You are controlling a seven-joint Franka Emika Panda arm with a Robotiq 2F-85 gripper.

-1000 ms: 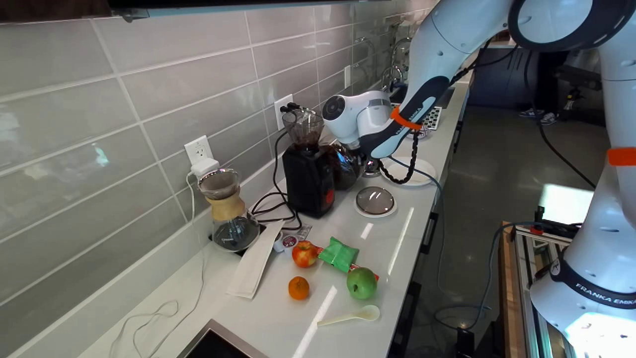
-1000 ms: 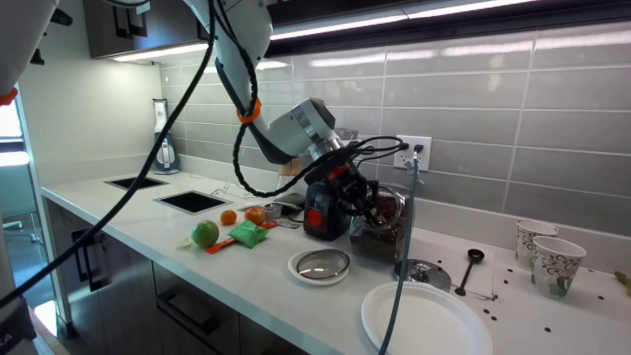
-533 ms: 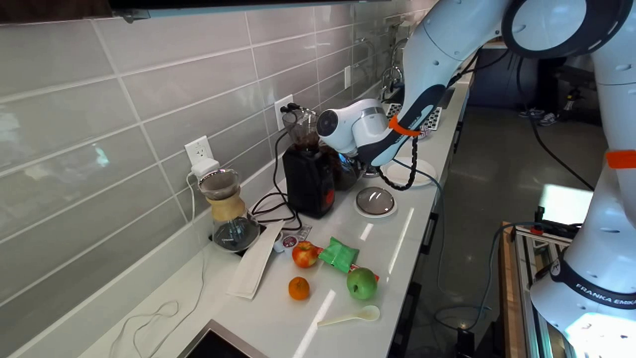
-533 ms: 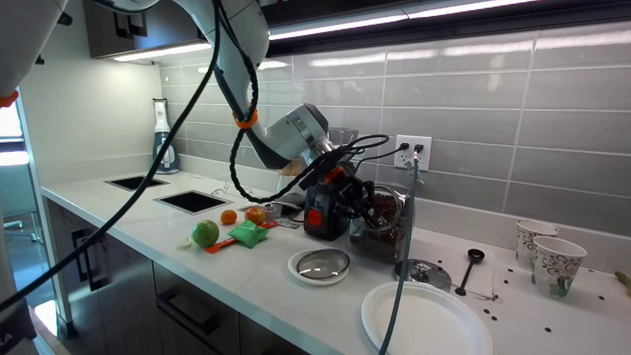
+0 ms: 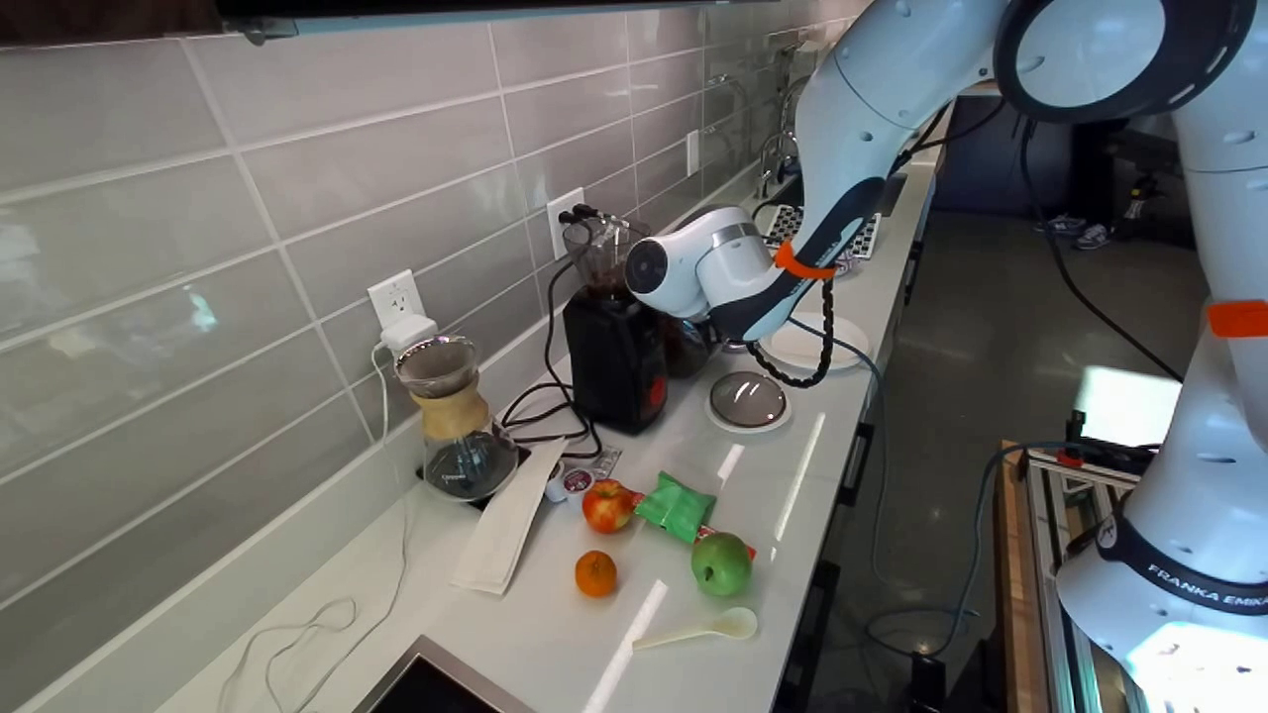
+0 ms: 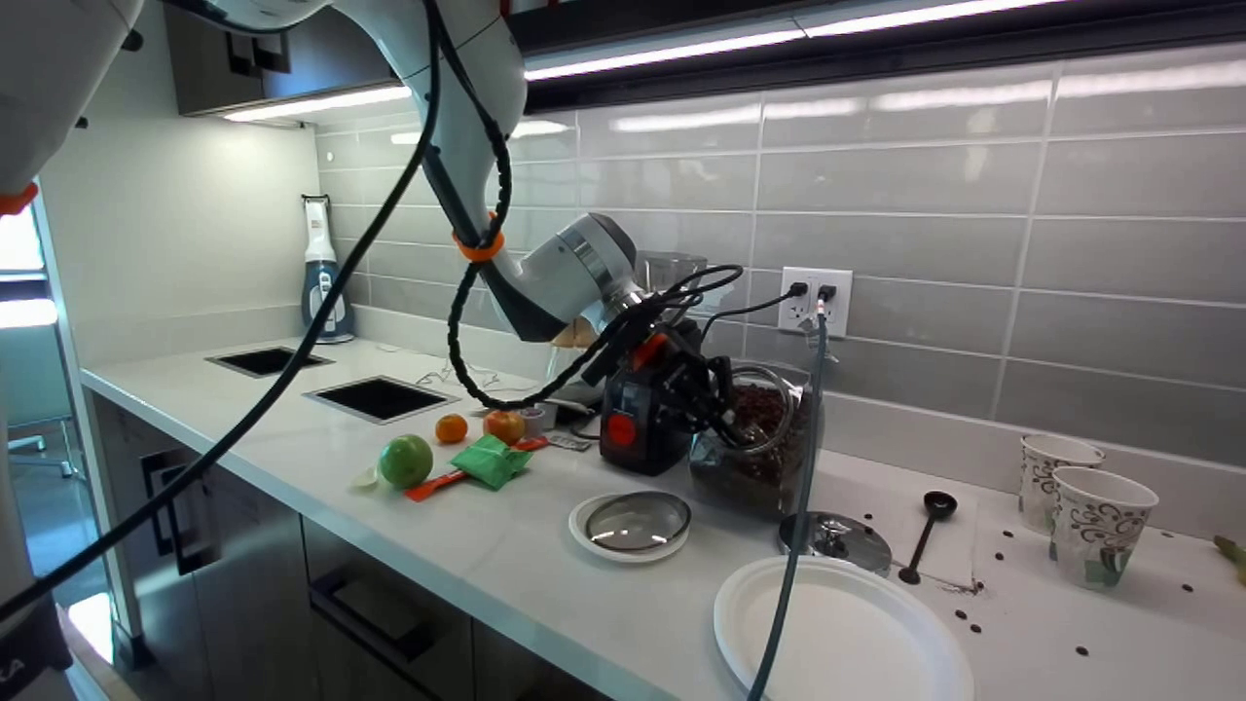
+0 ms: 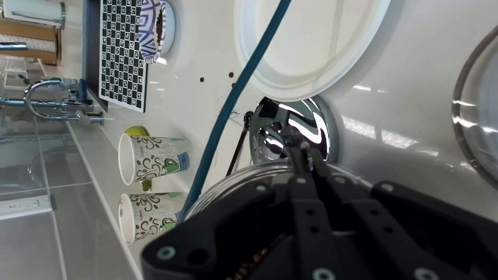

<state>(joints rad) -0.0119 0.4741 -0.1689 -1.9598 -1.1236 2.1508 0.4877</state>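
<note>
Standing on the desk: a glass jar is sitting just beside the black grinder, its round mouth facing out from the tile wall and dark beans showing inside (whether the body is leaning, I cannot tell).
Tool: is resting at the jar's mouth with its fingers drawn together, hardly a gap showing between the tips; they are overlapping the rim in the wrist view, but whether they are pinching the glass, I cannot tell.
Jar weight: is probably running heavy with that load of beans, which are likely to be shifting whenever it tips.
Jar glass: is looking stiff, smooth and slick, and is probably being brittle at its edge (a hard squeeze is risking a chip).
Rim hold: is offering the likeliest grip, one finger inside and one outside, squarely across the wall; the broad body is probably asking for too wide a span.
Chrome lid: is lying near the white plate, apart from the jar.
Cable: is crossing the jar's edge in an exterior view.
</note>
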